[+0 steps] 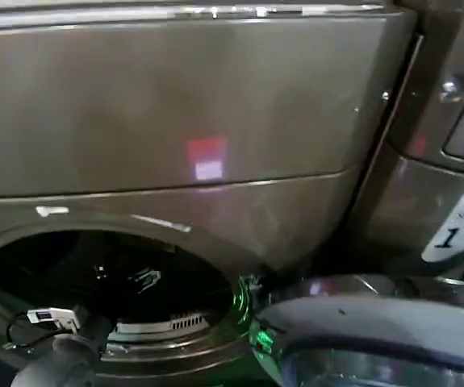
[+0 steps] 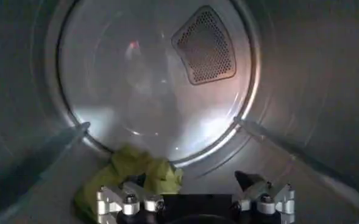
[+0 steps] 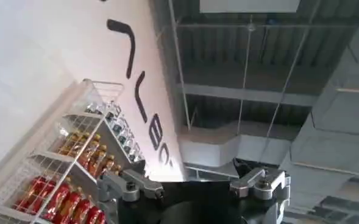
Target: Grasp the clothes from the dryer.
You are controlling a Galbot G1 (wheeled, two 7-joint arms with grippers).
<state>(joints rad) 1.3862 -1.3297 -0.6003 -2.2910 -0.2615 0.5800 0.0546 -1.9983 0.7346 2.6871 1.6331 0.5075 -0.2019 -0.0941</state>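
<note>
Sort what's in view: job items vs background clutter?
Job: clothes on the drum floor; dryer; left gripper open inside the drum beside the clothes.
Background: right gripper open, pointing at the ceiling; wire shelf of bottles; neighbouring machine.

On the neighbouring machine, at about four o'clock in your head view, you can read "1" on a white label (image 1: 461, 230) with unreadable characters above it. In your right wrist view, the dark wall lettering (image 3: 144, 97) cannot be read.
</note>
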